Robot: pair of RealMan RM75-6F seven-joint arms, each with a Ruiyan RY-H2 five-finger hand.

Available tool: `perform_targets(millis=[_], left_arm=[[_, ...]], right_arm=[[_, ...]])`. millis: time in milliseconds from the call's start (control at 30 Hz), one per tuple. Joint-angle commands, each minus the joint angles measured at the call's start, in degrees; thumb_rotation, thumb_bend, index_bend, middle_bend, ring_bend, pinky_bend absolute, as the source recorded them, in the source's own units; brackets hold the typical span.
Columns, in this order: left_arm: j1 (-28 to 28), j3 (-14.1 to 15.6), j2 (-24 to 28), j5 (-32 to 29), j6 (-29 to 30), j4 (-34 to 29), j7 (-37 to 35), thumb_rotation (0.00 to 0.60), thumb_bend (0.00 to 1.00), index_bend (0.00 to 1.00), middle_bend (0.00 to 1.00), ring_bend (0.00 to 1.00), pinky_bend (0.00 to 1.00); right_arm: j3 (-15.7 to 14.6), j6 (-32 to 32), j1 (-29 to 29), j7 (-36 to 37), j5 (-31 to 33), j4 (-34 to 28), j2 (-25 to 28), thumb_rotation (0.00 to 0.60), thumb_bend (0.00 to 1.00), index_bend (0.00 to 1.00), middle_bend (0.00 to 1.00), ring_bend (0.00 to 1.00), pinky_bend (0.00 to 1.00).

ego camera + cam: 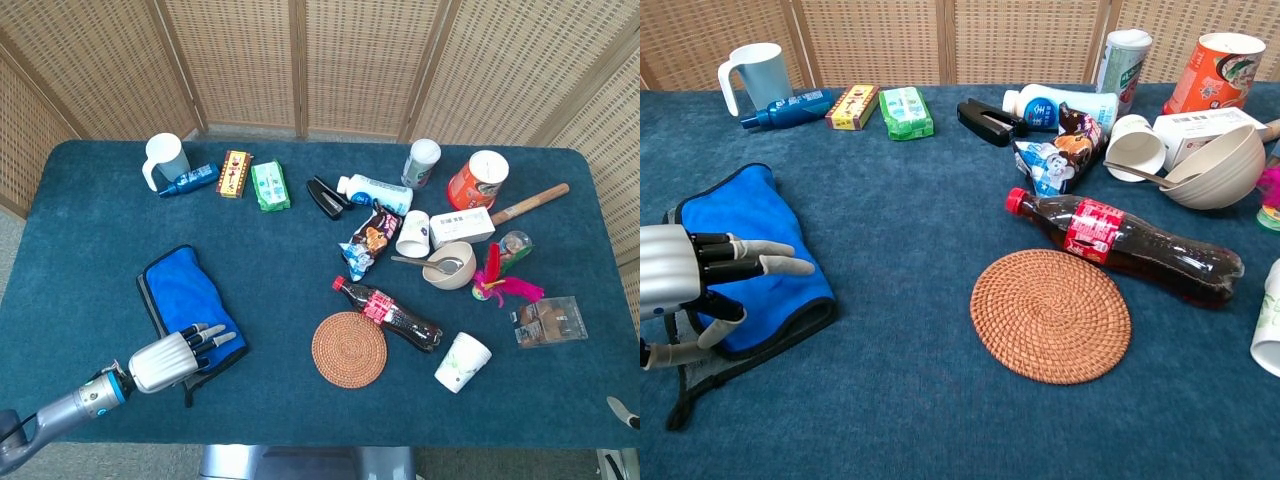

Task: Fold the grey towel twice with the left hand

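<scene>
At about eight o'clock on the counter, the towel is seen already doubled, its near end overlain by the left hand with fingers apart, apparently gripping nothing, so another fold is probably required next.
</scene>
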Motion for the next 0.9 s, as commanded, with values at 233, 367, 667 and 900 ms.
perform_targets(millis=[233, 367, 667, 900], left_arm=[[0.4, 1.0, 1.3, 0.6, 0.6, -1.4, -0.4, 0.600, 0.60, 0.70, 0.00, 0.00, 0.24], [0.6, 1.3, 1.7, 0.8, 0.8, -2.0, -0.4, 0.600, 0.60, 0.70, 0.00, 0.00, 0.24], [0.9, 1.1, 2.5, 1.2, 1.8, -2.7, 0.4, 0.600, 0.60, 0.65, 0.00, 0.00, 0.24], [1.3, 0.7, 2.8, 1.2, 3.3, -0.7, -0.6, 0.600, 0.59, 0.34, 0.00, 0.00, 0.22]], right_arm=[[-0.1, 0.0, 0.0, -0.4, -0.2, -0.1, -0.1, 0.600, 0.00, 0.00, 0.00, 0.00, 0.00], [-0.2, 0.1, 0.0, -0.6, -0.4, -0.2, -0.1, 0.600, 0.00, 0.00, 0.00, 0.00, 0.00], [-0.3, 0.6, -0.2, -0.3, -1.0, -0.3, 0.0, 0.600, 0.00, 0.00, 0.00, 0.00, 0.00], [-0.3, 0.8, -0.3, 0.1, -1.1, -0.2, 0.1, 0.600, 0.00, 0.00, 0.00, 0.00, 0.00]])
